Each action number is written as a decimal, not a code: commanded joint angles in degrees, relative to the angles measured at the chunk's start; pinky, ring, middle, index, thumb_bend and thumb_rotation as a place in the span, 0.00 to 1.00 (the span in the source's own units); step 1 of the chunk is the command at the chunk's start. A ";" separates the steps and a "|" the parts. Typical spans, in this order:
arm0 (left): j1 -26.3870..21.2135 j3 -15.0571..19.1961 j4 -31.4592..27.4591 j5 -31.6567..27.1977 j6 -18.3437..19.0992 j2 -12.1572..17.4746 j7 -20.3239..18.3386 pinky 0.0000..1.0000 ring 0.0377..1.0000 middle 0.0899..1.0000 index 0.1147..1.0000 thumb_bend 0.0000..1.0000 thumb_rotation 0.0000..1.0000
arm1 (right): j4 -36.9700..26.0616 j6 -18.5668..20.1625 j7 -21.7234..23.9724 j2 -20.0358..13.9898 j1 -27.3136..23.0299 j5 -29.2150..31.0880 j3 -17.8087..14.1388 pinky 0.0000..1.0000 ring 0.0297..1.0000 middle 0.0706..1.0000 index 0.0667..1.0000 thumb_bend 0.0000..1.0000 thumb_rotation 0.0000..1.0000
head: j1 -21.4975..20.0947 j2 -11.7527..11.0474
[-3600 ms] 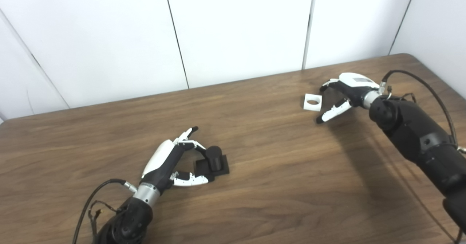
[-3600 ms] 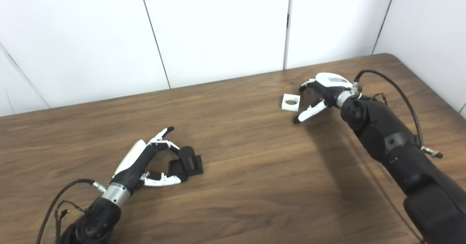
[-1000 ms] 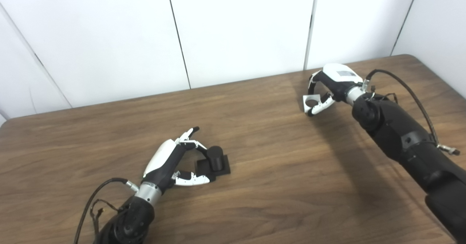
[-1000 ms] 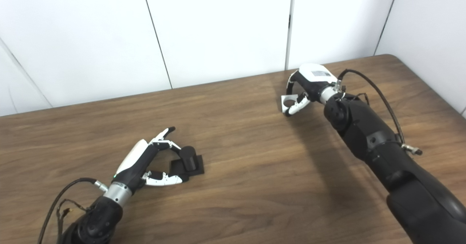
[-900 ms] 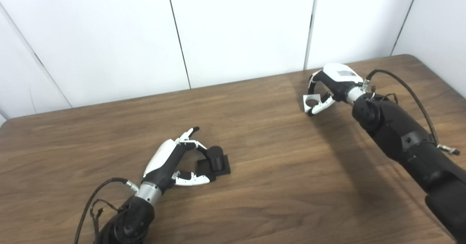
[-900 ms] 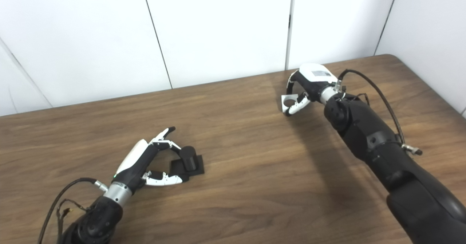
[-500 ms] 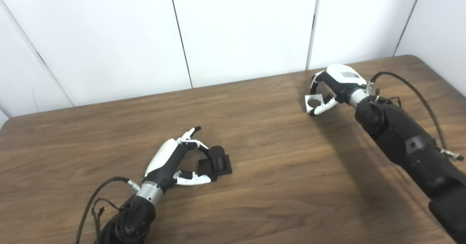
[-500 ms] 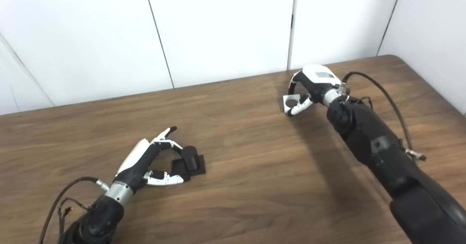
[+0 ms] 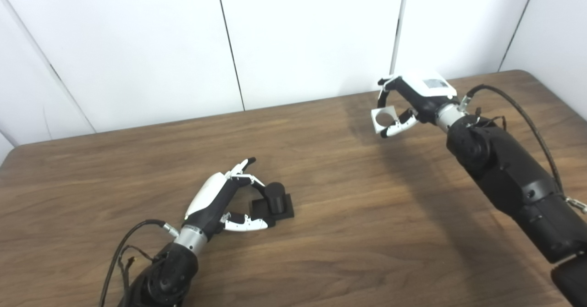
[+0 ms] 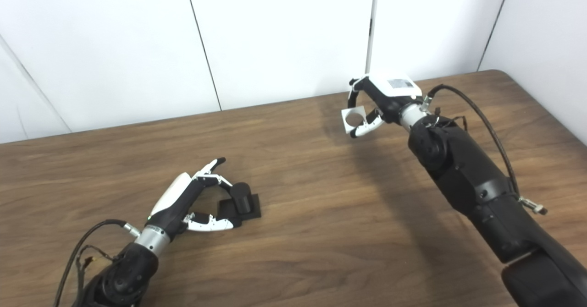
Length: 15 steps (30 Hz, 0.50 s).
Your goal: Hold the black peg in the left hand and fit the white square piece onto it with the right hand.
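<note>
The surface (image 9: 348, 215) carries the black peg (image 9: 274, 202) at seven o'clock, the left robot hand (image 9: 224, 201) cupped loosely around it, not clamped. At two o'clock the right robot hand (image 9: 403, 110) pinches the white square piece (image 9: 383, 118) aloft; a thin edge pinch could slip, and an unsecured peg may shift during fitting.

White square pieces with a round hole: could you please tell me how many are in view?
1. The white square piece with a round hole is held in the right hand, raised above the brown wooden table near its far right. No others show.
</note>
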 commanded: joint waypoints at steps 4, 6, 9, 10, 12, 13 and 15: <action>0.93 -1.29 3.39 3.46 2.34 1.22 -2.25 1.00 1.00 1.00 0.43 0.52 0.07 | -5.34 -0.25 0.23 -0.49 -0.83 0.60 -2.48 0.92 0.86 0.82 0.45 0.53 0.14 | 0.06 0.17; 0.91 -1.35 3.36 3.58 2.44 1.23 -2.29 1.00 1.00 1.00 0.43 0.52 0.07 | -6.89 -0.30 0.57 0.03 -0.34 1.01 -2.91 0.92 0.87 0.82 0.45 0.52 0.15 | 0.30 0.22; 0.80 -1.54 3.42 3.95 2.66 1.22 -2.27 1.00 1.00 1.00 0.43 0.52 0.07 | -10.58 0.38 2.00 1.08 0.60 1.80 -3.12 0.90 0.87 0.83 0.45 0.52 0.15 | 0.43 0.28; 0.76 -1.56 3.51 3.98 2.66 1.20 -2.25 1.00 1.00 1.00 0.43 0.52 0.07 | -11.60 0.82 2.61 1.35 0.82 1.84 -3.12 0.89 0.88 0.83 0.45 0.52 0.15 | 0.45 0.28; 0.65 -1.59 3.72 4.04 2.57 1.14 -2.16 1.00 1.00 1.00 0.43 0.52 0.07 | -13.74 1.48 3.82 1.96 1.21 1.79 -3.07 0.88 0.89 0.83 0.45 0.52 0.15 | 0.63 0.41; 0.60 -1.59 3.84 4.03 2.40 1.11 -2.07 1.00 1.00 1.00 0.43 0.52 0.07 | -14.79 1.57 4.34 2.37 1.42 1.91 -3.08 0.86 0.89 0.83 0.45 0.52 0.15 | 0.65 0.42; 0.51 -1.66 3.92 4.05 2.47 1.05 -2.04 1.00 1.00 1.00 0.43 0.52 0.07 | -16.54 1.75 5.17 3.33 1.83 2.16 -3.20 0.89 0.90 0.84 0.45 0.52 0.15 | 0.81 0.42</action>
